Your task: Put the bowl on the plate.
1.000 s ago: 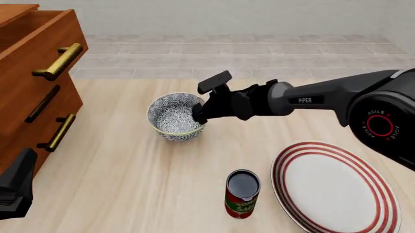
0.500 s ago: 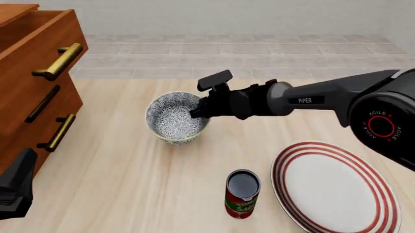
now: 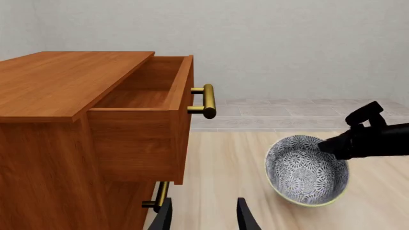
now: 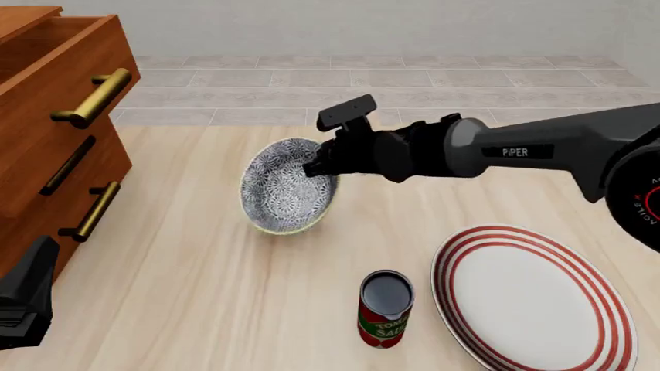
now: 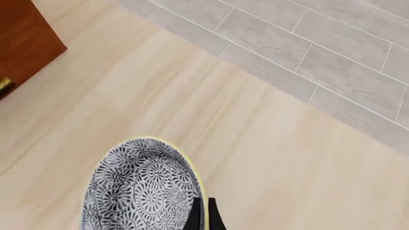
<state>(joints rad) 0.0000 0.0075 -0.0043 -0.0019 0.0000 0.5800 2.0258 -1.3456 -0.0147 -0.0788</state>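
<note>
Gleaming pale-wood table (image 4: 206, 294), tiled floor (image 4: 413, 85)

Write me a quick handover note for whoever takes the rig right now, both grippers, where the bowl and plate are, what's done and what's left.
Right gripper: shut on the bowl, pinching its rim; bowl tilted on its side, opening toward the dresser.
Left gripper: open, holding nothing, near the dresser.
Plate: bare, on the table's near right side, with a can just left of it.
Done: bowl grasped.
Left: carry the bowl past the can, set it upright on the plate, release.
</note>
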